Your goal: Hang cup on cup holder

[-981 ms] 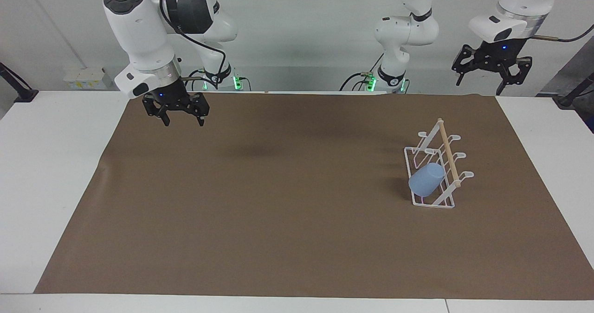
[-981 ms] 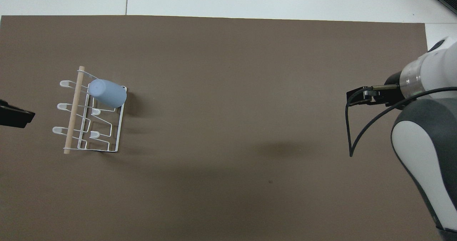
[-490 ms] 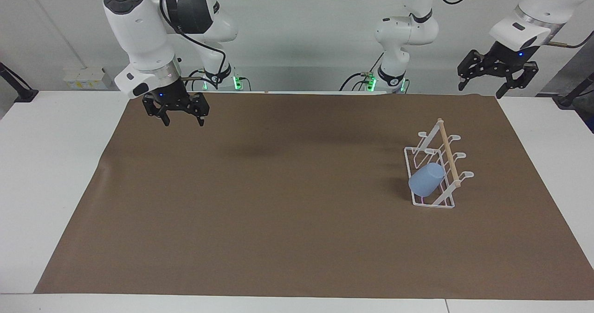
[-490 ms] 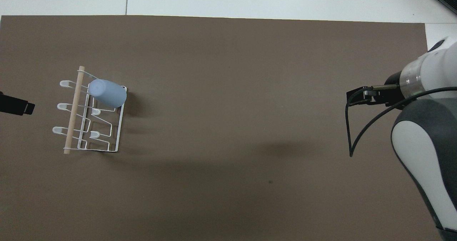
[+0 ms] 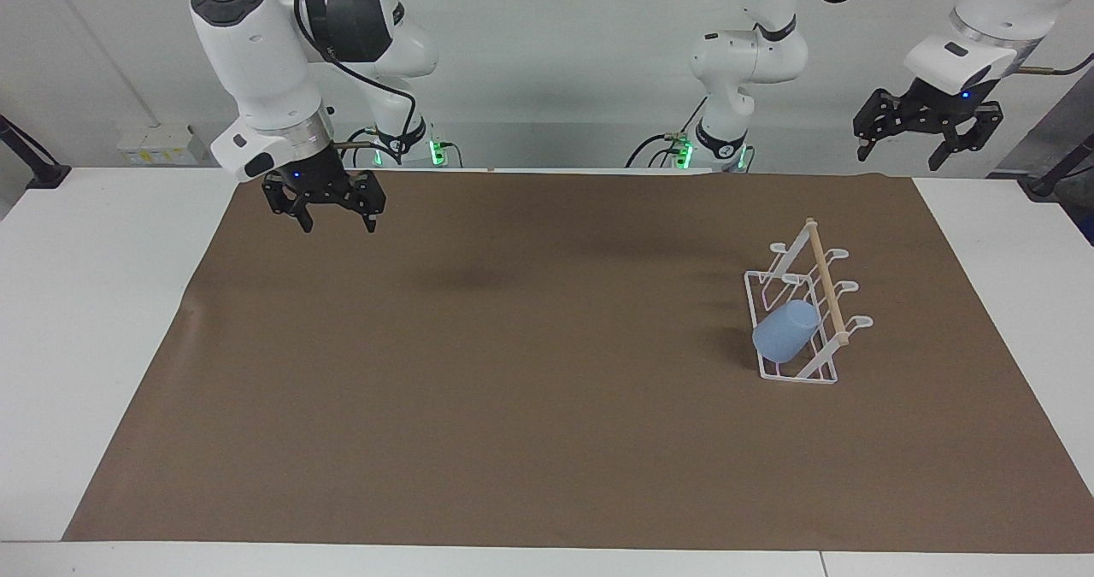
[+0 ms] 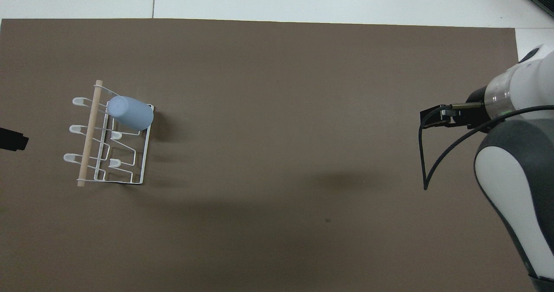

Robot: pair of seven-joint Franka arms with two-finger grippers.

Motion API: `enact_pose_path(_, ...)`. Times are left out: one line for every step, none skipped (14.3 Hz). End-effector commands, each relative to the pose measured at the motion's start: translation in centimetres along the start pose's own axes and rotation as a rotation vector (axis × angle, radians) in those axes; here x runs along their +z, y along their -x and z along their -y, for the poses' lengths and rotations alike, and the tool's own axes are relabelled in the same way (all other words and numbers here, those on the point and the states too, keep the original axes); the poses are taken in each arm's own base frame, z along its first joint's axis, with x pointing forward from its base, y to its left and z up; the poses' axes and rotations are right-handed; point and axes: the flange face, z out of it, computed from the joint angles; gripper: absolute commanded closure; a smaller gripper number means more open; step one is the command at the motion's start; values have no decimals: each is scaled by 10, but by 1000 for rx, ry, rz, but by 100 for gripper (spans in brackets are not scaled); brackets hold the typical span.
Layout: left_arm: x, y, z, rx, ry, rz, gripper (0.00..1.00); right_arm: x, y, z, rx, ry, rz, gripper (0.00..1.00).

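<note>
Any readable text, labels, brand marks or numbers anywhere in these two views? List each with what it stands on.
None can be read.
The cup, cup holder, brown mat and both arms carry no visible lettering.
A small pale box with yellow marks sits by the wall; its markings are too small to read.

Bright, even light; soft shadows

The left gripper (image 5: 927,137), empty with its fingers apart, is about as high as a second ago and drawn outward toward the left arm's end of the table, showing only as a sliver overhead.
</note>
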Motion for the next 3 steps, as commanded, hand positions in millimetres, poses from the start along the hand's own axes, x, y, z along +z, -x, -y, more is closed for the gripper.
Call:
enact_pose_path(0, 6, -1, -42, -15, -17, 0, -3, 4, -1, 14, 2, -12, 0)
enact_pose_path(0, 5, -2, -49, -6, -21, 0, -3, 4, -1, 14, 2, -12, 0)
enact_pose_path(-1, 5, -3, -50, 5, -25, 0, -2, 4, -1, 14, 2, -10, 0)
